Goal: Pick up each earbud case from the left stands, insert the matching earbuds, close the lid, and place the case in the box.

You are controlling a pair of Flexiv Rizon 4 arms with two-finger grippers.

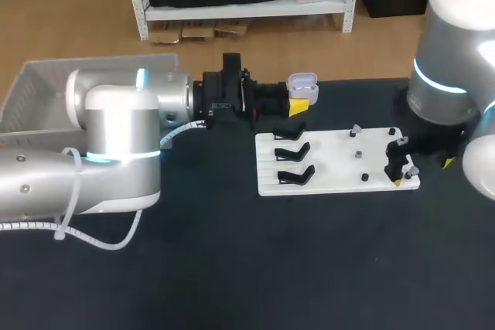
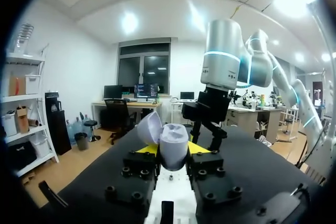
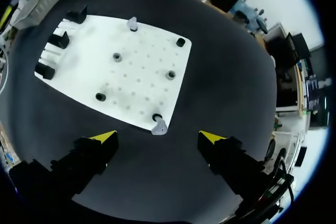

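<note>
Left claw grips the earbud case, both yellow tips pressed against its sides. The case stands upright between them, lid open. Right claw gapes wide, holding nothing, above the white board.

Pale lilac earbud case, lid tipped open, upright, clamped between the yellow tips of the left gripper, just beyond the white board. Three black stands in a row along its left edge. Two pale earbuds standing on it, well apart. Pale box at far left.
</note>
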